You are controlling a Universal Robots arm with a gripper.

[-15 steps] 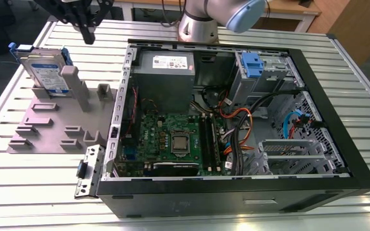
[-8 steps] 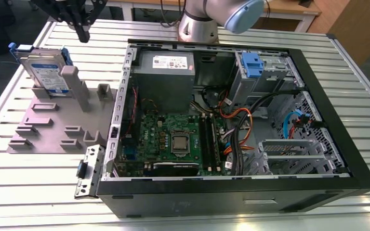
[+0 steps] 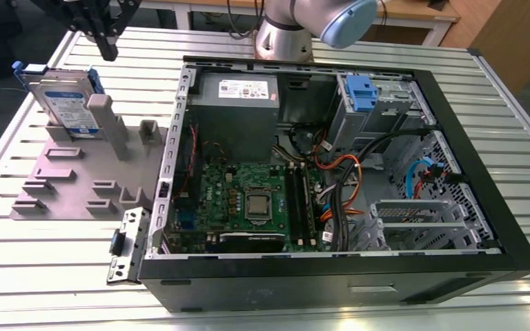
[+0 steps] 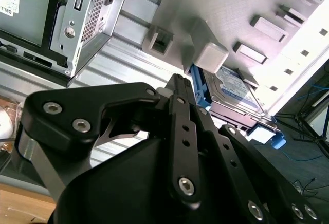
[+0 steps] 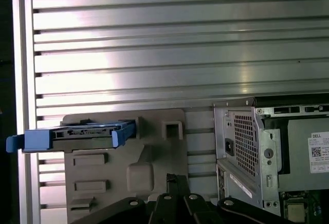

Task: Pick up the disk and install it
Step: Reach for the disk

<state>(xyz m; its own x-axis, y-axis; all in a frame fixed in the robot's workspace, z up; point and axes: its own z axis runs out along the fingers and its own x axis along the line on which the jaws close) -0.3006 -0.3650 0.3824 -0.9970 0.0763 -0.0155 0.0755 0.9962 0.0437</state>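
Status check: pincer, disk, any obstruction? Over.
Pincer shut, empty, up near the disk, not touching. Disk upright in grey holder, outside the computer case. Holder post close beside disk.

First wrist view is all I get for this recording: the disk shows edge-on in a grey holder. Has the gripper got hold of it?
Observer: No. In the exterior view the gripper hangs higher than the disk and does not touch it.
Operator: How does the disk sit in there?
Observer: It stands upright on its edge in the grey holder, with its white-and-blue label face turned toward the exterior camera.
Operator: And the computer case beside it?
Observer: The case lies on its side with its inside exposed. A blue clip sits in the metal cage at its far end, toward the exterior view's right.
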